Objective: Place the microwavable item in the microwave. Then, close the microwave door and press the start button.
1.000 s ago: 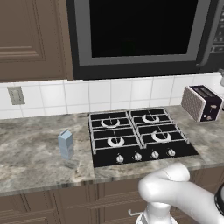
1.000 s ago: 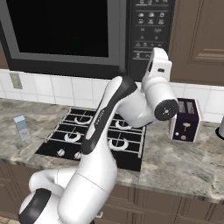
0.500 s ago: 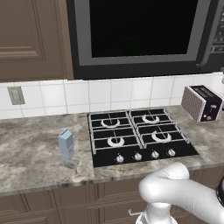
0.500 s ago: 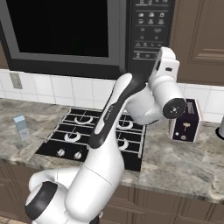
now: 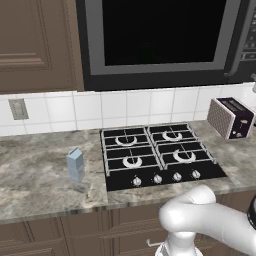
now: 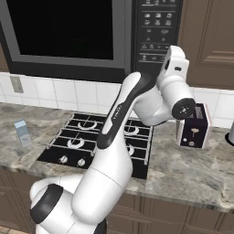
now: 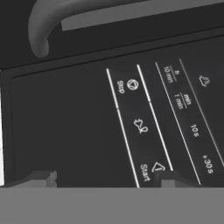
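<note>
Lighting: we record even, diffuse rendered light with no hard glare. Shadows: soft, faint, under the toaster (image 6: 194, 126) below the gripper. Hand view: dim; the button panel (image 7: 131, 127) just ahead of the gripper (image 7: 103, 177) slightly soft, lettering legible. Base views: sharp, undistorted.

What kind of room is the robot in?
It looks like a kitchen, a computer-drawn one. There is a black microwave on the wall, a gas stove set in a stone counter, and a toaster.
</note>
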You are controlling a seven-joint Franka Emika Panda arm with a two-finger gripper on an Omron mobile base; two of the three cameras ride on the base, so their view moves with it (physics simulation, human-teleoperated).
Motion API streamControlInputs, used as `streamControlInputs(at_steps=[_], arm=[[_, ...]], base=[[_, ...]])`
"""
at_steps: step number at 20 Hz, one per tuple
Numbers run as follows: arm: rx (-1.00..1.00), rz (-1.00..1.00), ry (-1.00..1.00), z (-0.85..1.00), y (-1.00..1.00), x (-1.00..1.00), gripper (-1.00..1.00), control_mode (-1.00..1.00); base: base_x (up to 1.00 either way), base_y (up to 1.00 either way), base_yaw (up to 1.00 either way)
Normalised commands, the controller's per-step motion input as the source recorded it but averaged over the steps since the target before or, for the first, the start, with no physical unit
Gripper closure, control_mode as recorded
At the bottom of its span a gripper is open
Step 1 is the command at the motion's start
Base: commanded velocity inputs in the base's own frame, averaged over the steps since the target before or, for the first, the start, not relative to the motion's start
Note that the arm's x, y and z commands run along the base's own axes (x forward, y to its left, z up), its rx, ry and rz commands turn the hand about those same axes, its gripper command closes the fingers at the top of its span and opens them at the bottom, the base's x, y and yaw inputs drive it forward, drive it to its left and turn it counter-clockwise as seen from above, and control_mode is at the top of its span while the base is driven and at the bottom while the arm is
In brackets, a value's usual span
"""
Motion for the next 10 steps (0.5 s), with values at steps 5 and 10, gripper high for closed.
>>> streamControlInputs(at_steps=[5, 10], arm=[[0.01, 0.0, 0.05, -0.25, 0.0, 0.39, -1.0, -1.0], [0.0, 0.0, 0.08, -0.39, 0.08, 0.45, -1.0, -1.0]], base=[[0.0, 0.0, 0.0], [0.0, 0.0, 0.0]])
